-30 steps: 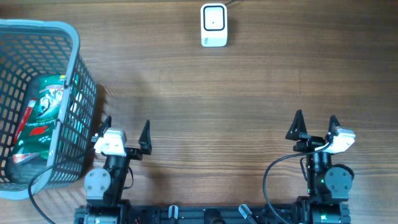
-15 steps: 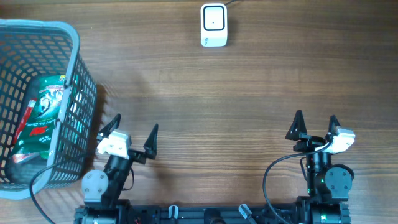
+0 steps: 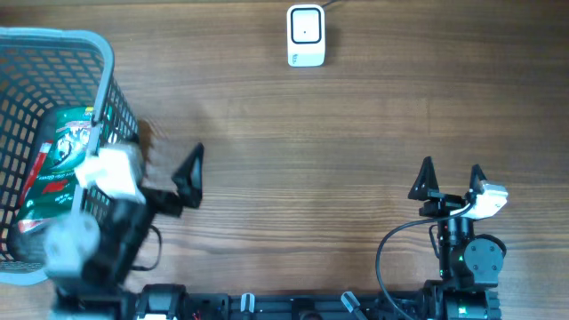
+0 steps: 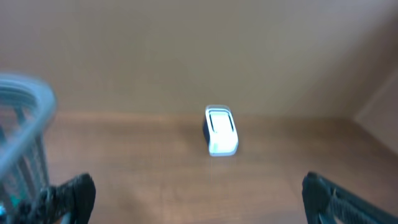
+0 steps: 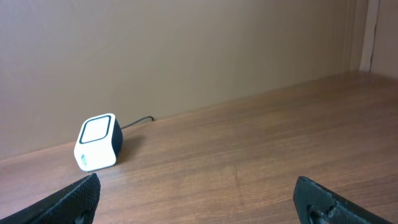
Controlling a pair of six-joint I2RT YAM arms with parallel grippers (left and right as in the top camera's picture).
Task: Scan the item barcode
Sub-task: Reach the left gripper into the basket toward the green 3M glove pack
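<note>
The item, a green packet (image 3: 60,153) with a red stripe, lies inside the grey mesh basket (image 3: 53,36) at the left. A white barcode scanner (image 3: 305,36) stands at the far middle of the table, also visible as the scanner (image 4: 221,130) in the left wrist view and the scanner (image 5: 98,142) in the right wrist view. My left gripper (image 3: 166,149) is open and empty beside the basket's right wall, blurred by motion. My right gripper (image 3: 452,173) is open and empty near the front right.
In the left wrist view the basket's rim (image 4: 28,102) shows blurred at the left. A cable runs from the scanner toward the back wall (image 5: 186,50). Bare wooden table (image 3: 338,151) lies between the two arms.
My left arm has swung up and to the left, toward the basket, staying open. The right arm has not moved.
</note>
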